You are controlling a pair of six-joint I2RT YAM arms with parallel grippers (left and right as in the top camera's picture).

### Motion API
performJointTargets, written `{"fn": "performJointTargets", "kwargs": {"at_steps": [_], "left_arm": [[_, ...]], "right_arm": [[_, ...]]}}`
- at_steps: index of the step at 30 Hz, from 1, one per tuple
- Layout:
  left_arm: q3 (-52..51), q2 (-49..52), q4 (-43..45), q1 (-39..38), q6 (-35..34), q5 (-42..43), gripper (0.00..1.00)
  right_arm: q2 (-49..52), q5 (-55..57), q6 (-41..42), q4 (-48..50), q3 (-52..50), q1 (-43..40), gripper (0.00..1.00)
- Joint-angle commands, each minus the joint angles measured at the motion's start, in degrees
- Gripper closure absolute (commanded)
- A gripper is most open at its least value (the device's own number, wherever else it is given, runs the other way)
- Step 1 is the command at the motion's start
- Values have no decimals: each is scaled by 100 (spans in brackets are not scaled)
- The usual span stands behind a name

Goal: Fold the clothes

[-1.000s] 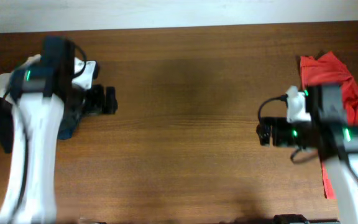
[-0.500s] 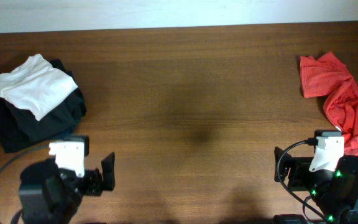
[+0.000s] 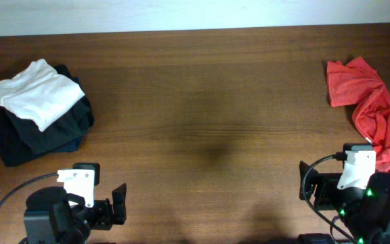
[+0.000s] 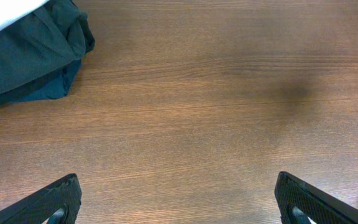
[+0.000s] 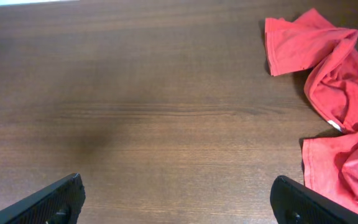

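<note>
A crumpled red garment [image 3: 374, 112] lies unfolded at the table's right edge; it also shows in the right wrist view [image 5: 328, 99]. A folded pile, white cloth [image 3: 36, 98] on black and dark clothes [image 3: 46, 139], sits at the far left; its dark edge shows in the left wrist view [image 4: 27, 59]. My left gripper [image 3: 117, 203] is open and empty at the front left, above bare wood [image 4: 179, 196]. My right gripper [image 3: 307, 193] is open and empty at the front right [image 5: 179, 196], with the red garment to its right.
The brown wooden table [image 3: 208, 115] runs the full width, with a pale wall strip along the far edge. Black cables loop by both arm bases at the front edge.
Both arms have pulled back from the clothes to the front edge of the table. The folded pile at the left is uncovered now. Both grippers are empty.
</note>
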Motion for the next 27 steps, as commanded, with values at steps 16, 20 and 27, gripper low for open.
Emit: {"fn": "performJointTargets", "kwargs": {"at_steps": [16, 20, 27], "left_arm": [[-39, -20, -9, 24, 48, -24, 1], [-39, -20, -9, 24, 48, -24, 1], [-39, -20, -9, 24, 48, -24, 1]], "right_arm": [[-3034, 94, 0, 4140, -3805, 295, 1], [-3034, 66, 2, 5329, -4634, 297, 1], [-3036, -42, -498, 6437, -5477, 295, 1]]}}
